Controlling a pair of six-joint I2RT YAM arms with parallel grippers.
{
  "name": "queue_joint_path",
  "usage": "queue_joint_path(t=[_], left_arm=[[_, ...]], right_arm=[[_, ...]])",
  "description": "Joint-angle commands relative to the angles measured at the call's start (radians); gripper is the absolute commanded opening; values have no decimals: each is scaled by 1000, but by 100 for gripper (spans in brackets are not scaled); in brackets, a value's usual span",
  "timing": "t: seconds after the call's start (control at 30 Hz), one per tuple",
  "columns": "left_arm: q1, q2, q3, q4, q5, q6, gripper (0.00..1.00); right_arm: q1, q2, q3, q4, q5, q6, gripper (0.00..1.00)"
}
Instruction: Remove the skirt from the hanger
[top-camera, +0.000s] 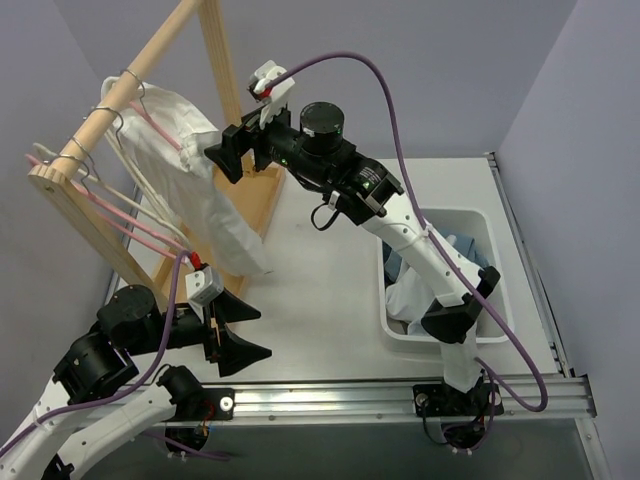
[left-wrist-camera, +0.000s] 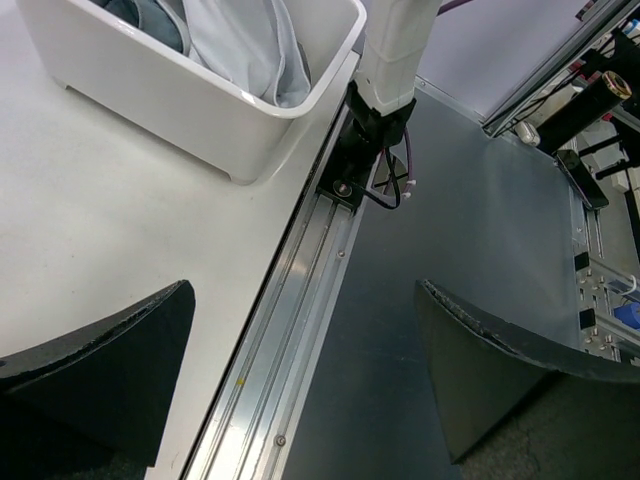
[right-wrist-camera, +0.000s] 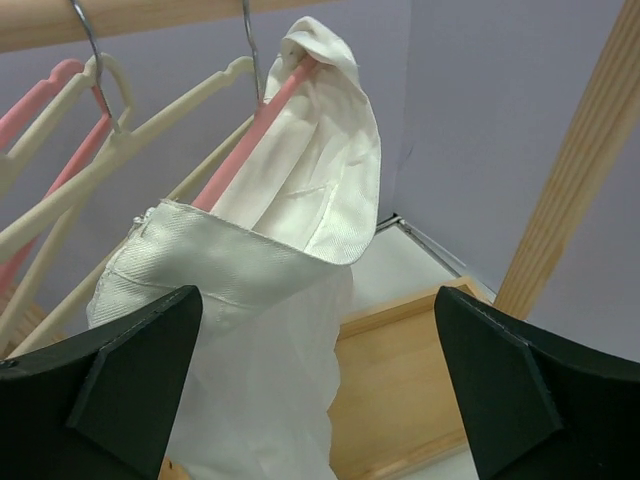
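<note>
Hangers crowd the wooden rail (top-camera: 120, 100) of a rack standing at the far left corner of the tabletop (top-camera: 320, 290). One pink hanger (right-wrist-camera: 255, 120) carries a white garment (top-camera: 200, 190), which drapes down the rack's right side. Bare pink hangers (top-camera: 120, 215) and cream hangers (right-wrist-camera: 150, 125) hang beside it, toward the left edge.

The right end effector (top-camera: 226, 150) is raised level with the shoulder of the white garment, its jaws spread wide with nothing between them. From its wrist camera the garment lies ahead of the fingers and apart from both. The top view does not show whether a fingertip brushes the cloth.

The left end effector (top-camera: 243, 330) hovers high over the near edge of the tabletop on the left side. It is fully spread and empty, with the metal base rail (left-wrist-camera: 300, 300) beneath it.

A white bin (left-wrist-camera: 170, 100) sits by the right edge toward the near side, holding crumpled clothes. A pale blue-white cloth (left-wrist-camera: 250, 50) lies there, with a dark grey cloth (left-wrist-camera: 150, 20) in the bin's corner. Too little of the dark piece shows to tell whether it is the skirt.
</note>
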Motion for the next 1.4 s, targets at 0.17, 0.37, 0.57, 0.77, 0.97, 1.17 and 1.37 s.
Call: queue_joint_path(t=[0.17,0.37,0.57,0.77,0.97,1.17,1.37], left_arm=[[0,1,-14,50,37,22,100],[-1,1,-17,53,42,20,100],[0,1,-20,53,39,16,100],[0,7,-19,55,39,16,100],[0,1,-22,56,40,16,100],[-1,2,-25,58,43,16,100],[-1,1,-26,59,46,16,100]], right_arm=[[64,-58,-69,158,42,-79,97],[144,-52,-43,162,111,-136,99],[196,-59,-33,181,177,-162,100],[196,-47,-21,186,171,-150,100],[202,-21,-6,192,160,-135,100],[213,-1,-4,212,159,-132,100],[213,28,19,222,162,-129,100]])
